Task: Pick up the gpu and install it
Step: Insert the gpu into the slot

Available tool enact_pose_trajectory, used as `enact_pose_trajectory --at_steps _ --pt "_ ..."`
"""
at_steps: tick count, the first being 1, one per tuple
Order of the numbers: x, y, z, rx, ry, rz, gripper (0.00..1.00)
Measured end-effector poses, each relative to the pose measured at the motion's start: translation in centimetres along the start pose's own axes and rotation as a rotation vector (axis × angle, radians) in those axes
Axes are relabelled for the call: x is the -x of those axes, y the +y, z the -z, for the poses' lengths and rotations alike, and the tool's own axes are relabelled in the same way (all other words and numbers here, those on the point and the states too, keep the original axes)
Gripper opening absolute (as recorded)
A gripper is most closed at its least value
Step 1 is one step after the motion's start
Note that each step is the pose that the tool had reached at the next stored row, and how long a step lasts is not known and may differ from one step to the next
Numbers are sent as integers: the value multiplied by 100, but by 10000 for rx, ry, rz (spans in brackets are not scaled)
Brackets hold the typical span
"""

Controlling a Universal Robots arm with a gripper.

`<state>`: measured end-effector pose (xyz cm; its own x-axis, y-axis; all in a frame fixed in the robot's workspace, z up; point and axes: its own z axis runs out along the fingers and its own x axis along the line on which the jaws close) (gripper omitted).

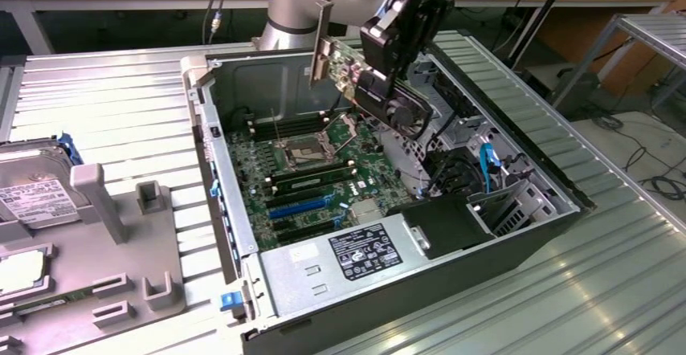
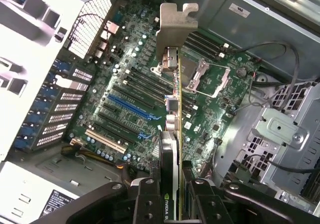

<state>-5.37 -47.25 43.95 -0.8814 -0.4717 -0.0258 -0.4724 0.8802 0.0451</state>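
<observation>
The gpu (image 1: 359, 78) hangs in the air above the open computer case (image 1: 220, 154), tilted, with its silver bracket (image 1: 320, 59) toward the exterior view's left. My gripper (image 1: 388, 90) is shut on the gpu's black fan end. In the wrist view the gpu (image 2: 171, 134) is seen edge-on between my fingers (image 2: 197, 196), its bracket (image 2: 175, 27) pointing away over the green motherboard (image 2: 135, 89). A blue expansion slot (image 2: 127, 107) and a beige slot (image 2: 105, 140) lie below, apart from the card.
A silver power supply (image 1: 359, 252) with a label sits at the case's near end. Drive cage and cables (image 1: 471, 162) crowd the case's side on the exterior view's right. A silver hard drive (image 1: 38, 194) rests in a grey holder (image 1: 144, 242) on the exterior view's left.
</observation>
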Motion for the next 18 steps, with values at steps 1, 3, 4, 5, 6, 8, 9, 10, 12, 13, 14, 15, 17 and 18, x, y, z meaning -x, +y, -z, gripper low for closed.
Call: enact_pose_trajectory --at_steps 1,3,4,5,6,8,9,10,12,13,14,15,17,18 --pt "0 0 0 2 3 61 27" --pt "0 0 0 4 7 160 27" --pt "0 0 0 6 10 218 27" --pt "0 0 0 8 13 278 27" --pt "0 0 0 10 15 348 27" --pt "0 0 0 14 23 517 27" --pt "0 0 0 16 28 612 27" --pt "0 0 0 19 33 730 27" --pt "0 0 0 22 39 854 27" --pt "0 0 0 25 45 981 27" --pt "0 0 0 27 48 1057 27" --pt "0 0 0 29 51 1120 27" --pt "0 0 0 33 57 1253 27" --pt "0 0 0 34 60 1320 27"
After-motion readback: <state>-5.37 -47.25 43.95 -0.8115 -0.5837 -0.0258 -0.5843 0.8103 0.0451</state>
